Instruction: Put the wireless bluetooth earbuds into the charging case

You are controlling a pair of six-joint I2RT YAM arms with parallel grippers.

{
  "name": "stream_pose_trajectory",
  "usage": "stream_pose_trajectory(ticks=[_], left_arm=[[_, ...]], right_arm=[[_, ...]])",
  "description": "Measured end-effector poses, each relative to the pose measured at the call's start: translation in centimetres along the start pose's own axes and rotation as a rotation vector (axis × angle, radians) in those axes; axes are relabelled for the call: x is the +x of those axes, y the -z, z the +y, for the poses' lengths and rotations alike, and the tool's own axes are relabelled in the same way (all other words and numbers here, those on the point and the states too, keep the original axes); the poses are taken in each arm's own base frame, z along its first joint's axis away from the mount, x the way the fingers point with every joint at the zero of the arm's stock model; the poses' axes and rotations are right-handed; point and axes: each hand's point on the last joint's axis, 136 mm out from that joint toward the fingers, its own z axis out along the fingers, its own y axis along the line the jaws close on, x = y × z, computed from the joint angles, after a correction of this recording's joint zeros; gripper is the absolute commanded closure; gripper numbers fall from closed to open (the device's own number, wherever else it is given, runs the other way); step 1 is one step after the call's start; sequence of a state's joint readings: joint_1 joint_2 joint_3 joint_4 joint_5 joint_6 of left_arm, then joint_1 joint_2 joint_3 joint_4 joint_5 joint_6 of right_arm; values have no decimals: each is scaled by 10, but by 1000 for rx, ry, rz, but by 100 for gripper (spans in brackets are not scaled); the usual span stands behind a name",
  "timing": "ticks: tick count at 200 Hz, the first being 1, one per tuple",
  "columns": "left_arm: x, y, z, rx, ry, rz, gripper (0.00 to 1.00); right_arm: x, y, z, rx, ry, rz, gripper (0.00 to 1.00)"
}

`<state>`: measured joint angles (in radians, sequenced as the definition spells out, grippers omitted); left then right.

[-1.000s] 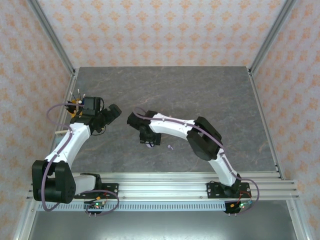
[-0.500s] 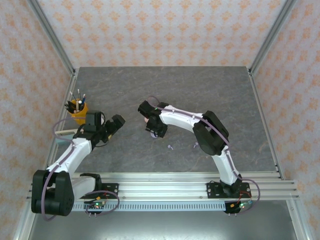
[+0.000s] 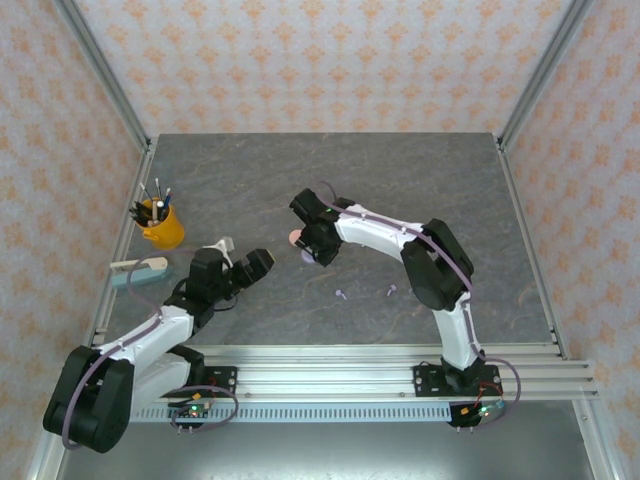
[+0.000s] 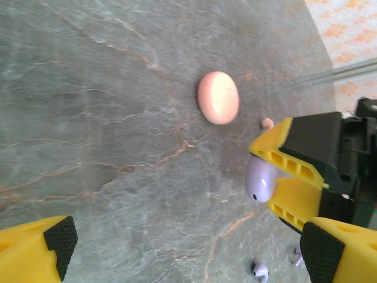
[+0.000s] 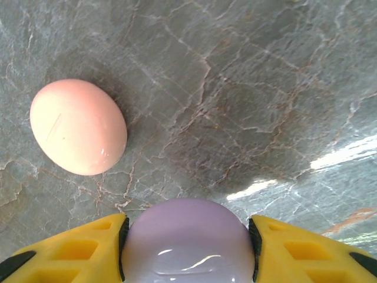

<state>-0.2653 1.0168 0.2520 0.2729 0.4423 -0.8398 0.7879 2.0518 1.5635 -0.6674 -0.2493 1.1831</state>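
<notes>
My left gripper [image 4: 188, 243] hangs spread & empty, pink case [image 4: 218, 97] lies on the surface [image 3: 400, 190], right gripper [image 5: 187, 236] pinches lilac case [image 4: 259, 180] by its rounded sides, two lilac earbuds [image 3: 341, 294] loose nearby, so the slick shell could squirt out

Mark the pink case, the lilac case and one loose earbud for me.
pink case [image 5: 78, 127]: right wrist view, middle of its domed top.
lilac case [image 5: 188, 239]: right wrist view, centre of its glossy shell.
loose earbud [image 4: 259, 271]: left wrist view, its rounded head.
</notes>
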Motion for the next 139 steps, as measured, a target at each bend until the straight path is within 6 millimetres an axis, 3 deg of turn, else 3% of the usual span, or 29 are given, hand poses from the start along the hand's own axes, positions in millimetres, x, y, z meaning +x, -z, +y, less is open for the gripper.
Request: stream_pose_trajectory(ticks=[27,88,139], left_arm=[[1,-6,-17,54,-50,-20,5],[25,-37,-14,47,-113,36,21],[25,-50,-30,91,-138,20,30]], right_arm=[[-3,0,0,-23,-31,12,50],[-5,4,9,-78,-65,41,50],[-2,5,16,-109,-80,60,50]])
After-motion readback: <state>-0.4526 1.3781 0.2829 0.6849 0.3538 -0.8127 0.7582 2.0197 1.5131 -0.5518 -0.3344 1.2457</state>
